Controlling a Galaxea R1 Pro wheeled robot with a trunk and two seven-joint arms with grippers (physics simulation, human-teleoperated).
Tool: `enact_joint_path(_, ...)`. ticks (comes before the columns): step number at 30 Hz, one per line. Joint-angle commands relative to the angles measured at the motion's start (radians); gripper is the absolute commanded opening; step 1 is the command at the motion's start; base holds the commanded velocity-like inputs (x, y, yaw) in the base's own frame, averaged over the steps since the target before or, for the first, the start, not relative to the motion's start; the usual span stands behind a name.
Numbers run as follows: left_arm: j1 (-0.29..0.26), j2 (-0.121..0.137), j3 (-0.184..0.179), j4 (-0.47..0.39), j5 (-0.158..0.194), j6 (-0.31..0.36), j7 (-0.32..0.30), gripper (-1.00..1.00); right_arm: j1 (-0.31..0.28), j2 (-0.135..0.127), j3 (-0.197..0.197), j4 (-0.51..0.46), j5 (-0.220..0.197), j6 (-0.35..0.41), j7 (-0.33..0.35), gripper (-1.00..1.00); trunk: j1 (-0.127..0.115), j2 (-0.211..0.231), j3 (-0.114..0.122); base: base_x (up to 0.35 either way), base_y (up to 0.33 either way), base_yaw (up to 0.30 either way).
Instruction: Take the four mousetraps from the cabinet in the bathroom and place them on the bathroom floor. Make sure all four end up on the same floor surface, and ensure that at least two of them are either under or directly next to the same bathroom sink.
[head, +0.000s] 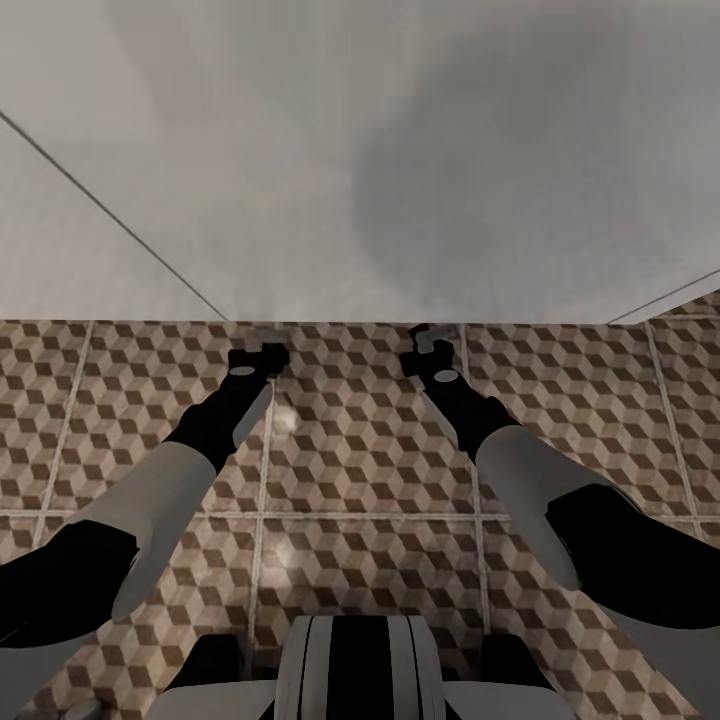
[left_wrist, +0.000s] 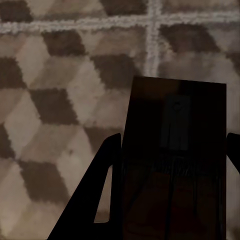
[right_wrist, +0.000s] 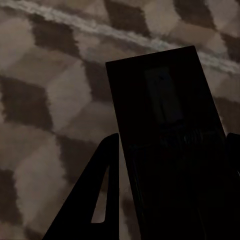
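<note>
**Caller:** Tiles first, what's under you?

**Operator:** Bathroom floor (head: 360, 450), the brown, beige and white cube pattern with pale grout lines. It fills the lower half of my head view. Beyond it stands a plain grey-white wall (head: 300, 150), with a soft dark shadow (head: 490, 190) spread over its right part.

**Caller:** Count what you've got.

**Operator:** Two arms, both stretched forward and down over the tiles, well apart from each other. One left tool (head: 262, 354) and one right tool (head: 430, 350), each close to where floor meets wall. My own trunk (head: 360, 665) shows at the bottom edge. Mousetraps, two. Cabinet, sink: I count none of them from here.

**Caller:** Tools open or closed?

**Operator:** I cannot tell for either. From the head they are small dark shapes. On the left wrist view a dark flat mousetrap sits between the left tool's fingers, with tile and a grout crossing behind. The right wrist view is the same: the right tool's (right_wrist: 170, 150) dark mousetrap over cube-pattern tile and one grout line. I see a mousetrap held in each.
</note>
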Motion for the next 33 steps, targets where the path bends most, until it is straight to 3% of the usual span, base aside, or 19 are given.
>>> enact_joint_path(1,0.0,0.001,-0.006,-0.002,0.007,0.004,0.011,-1.0,0.0,0.0,0.008,-0.001,-0.005,0.004,-0.005,-1.0,0.0,0.0,0.0,0.002,-0.001,0.0)
enact_joint_path(25,0.006,-0.002,-0.006,-0.004,0.008,0.002,0.011,-1.0,0.0,0.0,0.008,0.026,-0.008,-0.009,0.001,-1.0,0.0,0.0,0.0,0.0,0.0,0.0)
enact_joint_path(33,0.008,-0.002,-0.006,0.002,0.009,-0.068,0.011,-1.0,0.0,0.0,0.008,0.038,-0.009,-0.037,0.002,-1.0,0.0,0.0,0.0,0.0,0.0,0.0)
